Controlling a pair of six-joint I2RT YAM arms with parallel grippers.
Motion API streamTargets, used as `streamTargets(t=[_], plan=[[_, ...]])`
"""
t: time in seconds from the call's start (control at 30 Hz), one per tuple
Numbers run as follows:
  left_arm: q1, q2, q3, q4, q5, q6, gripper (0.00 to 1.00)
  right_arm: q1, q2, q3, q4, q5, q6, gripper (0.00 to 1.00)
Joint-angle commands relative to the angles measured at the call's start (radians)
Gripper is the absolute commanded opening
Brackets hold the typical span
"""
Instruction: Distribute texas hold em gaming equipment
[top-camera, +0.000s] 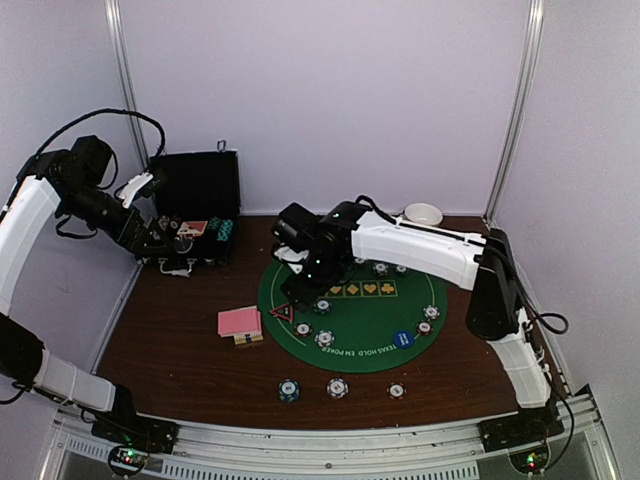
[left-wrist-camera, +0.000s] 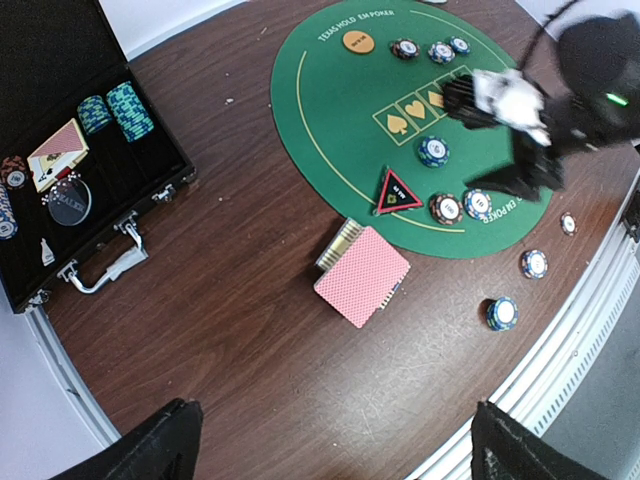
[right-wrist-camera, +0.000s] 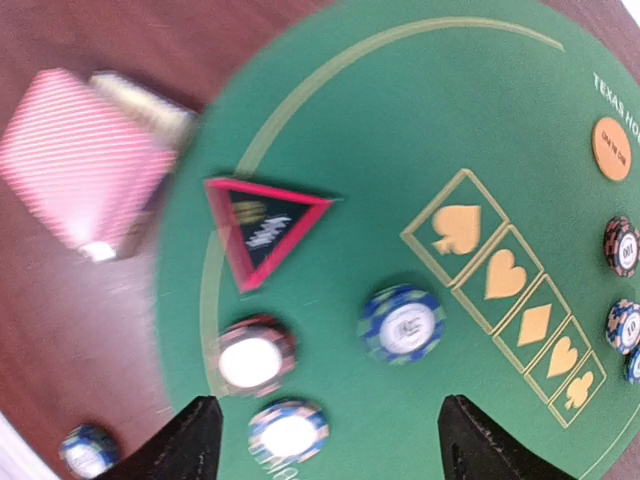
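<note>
Mid-deal on the poker mat (top-camera: 365, 325): the right pincer (right-wrist-camera: 328, 400) hangs released over the mat's 9 o'clock edge, its fingers (right-wrist-camera: 190, 445) apart and grasping nothing; below it lie a blue chip (right-wrist-camera: 402, 323) and two paler-faced chips (right-wrist-camera: 255, 360), with the triangle marker (right-wrist-camera: 262, 228) just beside them toward 11 o'clock in the wrist view; the pink-backed cards (top-camera: 240, 322) sit off the mat on the brown surface (top-camera: 170, 350), further out at 9 o'clock; a blue button (top-camera: 403, 339) lies at 4 o'clock on the felt, and three more chips (top-camera: 337, 387) are lined up on the wood past 6 o'clock. The left pincer (left-wrist-camera: 332, 410), also released and empty, hovers near the open case (top-camera: 195, 185) at 10 o'clock. If a chip is the next pick, the best course is probably to centre over one only, come down squarely until the fingertips meet the felt, and close on its rim; the neighbours lie close, so a skewed approach could nudge them or the marker.
</note>
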Motion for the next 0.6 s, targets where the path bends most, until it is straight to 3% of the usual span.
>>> streamTargets(t=[0.0, 0.23, 0.57], plan=[[-0.004, -0.003, 0.019, -0.005, 0.011, 0.012, 0.97, 0.146, -0.125, -0.106, 0.011, -0.015, -0.037, 0.82], [-0.005, -0.009, 0.01, -0.004, 0.016, 0.012, 0.97, 0.281, -0.102, -0.203, 0.031, -0.101, -0.034, 0.9], [-0.005, -0.014, 0.014, -0.008, 0.021, 0.011, 0.98, 0.301, -0.032, -0.249, 0.04, -0.126, -0.037, 0.93]])
